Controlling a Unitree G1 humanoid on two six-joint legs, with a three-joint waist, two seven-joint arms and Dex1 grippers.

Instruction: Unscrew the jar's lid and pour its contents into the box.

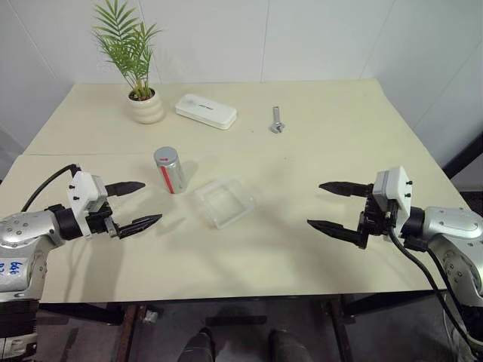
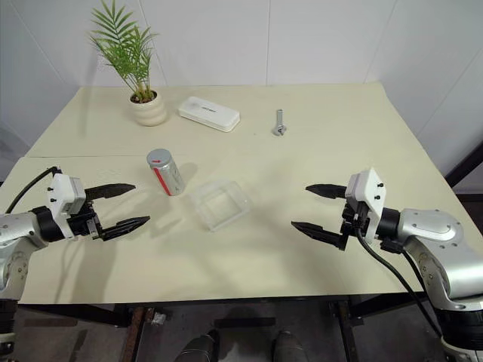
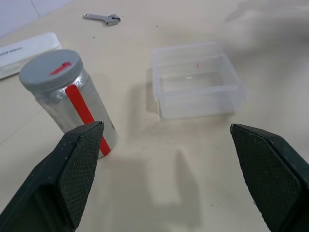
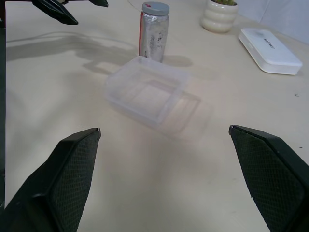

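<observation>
The jar (image 1: 170, 171) is a silvery cylinder with a red stripe, standing upright on the table left of centre, its grey lid (image 1: 165, 156) screwed on top. Just right of it sits the clear plastic box (image 1: 224, 202), which looks empty. The contents are hidden inside the jar. My left gripper (image 1: 138, 205) hovers open a little to the left of the jar, pointing toward it, nothing between its fingers. My right gripper (image 1: 330, 206) hovers open well to the right of the box, pointing left, also holding nothing. In the left wrist view the jar (image 3: 72, 99) and box (image 3: 196, 79) lie ahead of the fingers.
A potted plant in a cream pot (image 1: 146, 106) stands at the back left. A white oblong case (image 1: 205, 111) lies beside it, and a small adjustable wrench lies at the back centre. The table's front edge (image 1: 226, 296) runs below both grippers.
</observation>
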